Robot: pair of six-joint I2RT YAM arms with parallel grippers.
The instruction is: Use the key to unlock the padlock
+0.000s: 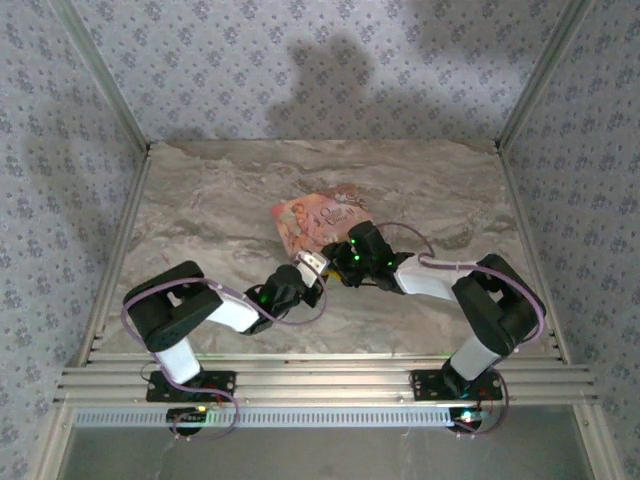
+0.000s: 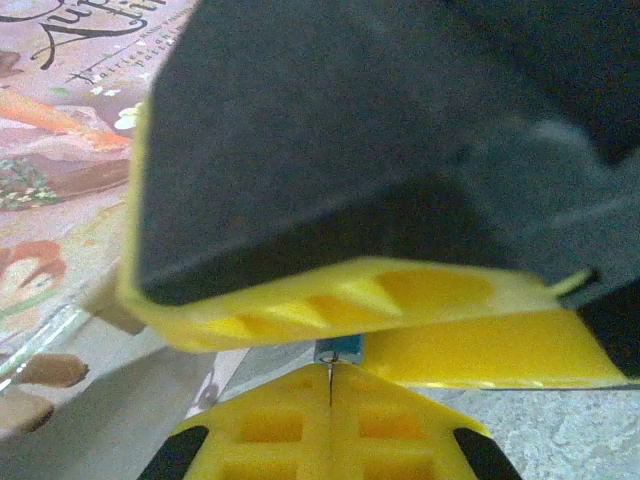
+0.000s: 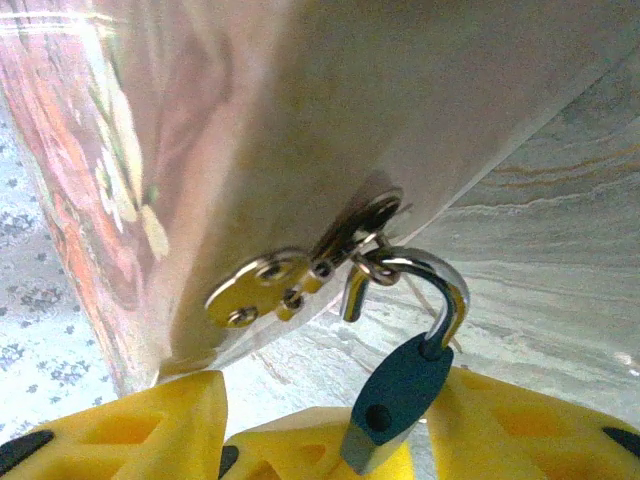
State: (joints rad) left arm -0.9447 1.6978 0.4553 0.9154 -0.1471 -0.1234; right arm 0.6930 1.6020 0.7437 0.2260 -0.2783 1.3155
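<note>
The blue padlock [image 3: 398,392] hangs by its metal shackle [image 3: 445,290] from the ring of the hasp [image 3: 262,288] on the pink box [image 3: 250,120]. One shackle leg stands free of the body. My left gripper [image 2: 330,372] is shut on the thin key [image 2: 330,385], whose tip meets the keyhole in the padlock's underside [image 2: 338,349]. My right gripper [image 3: 330,400] is open. Its yellow fingers [image 3: 520,425] stand either side of the padlock, the right one close against the body. Both grippers meet at the box's near corner, the left gripper [image 1: 310,268] beside the right gripper [image 1: 343,262].
The pink flowery box [image 1: 315,220] lies mid-table on the marbled top [image 1: 200,200]. Patterned walls and metal posts close in the sides and back. The right gripper's black body [image 2: 330,130] hangs right over the left fingers.
</note>
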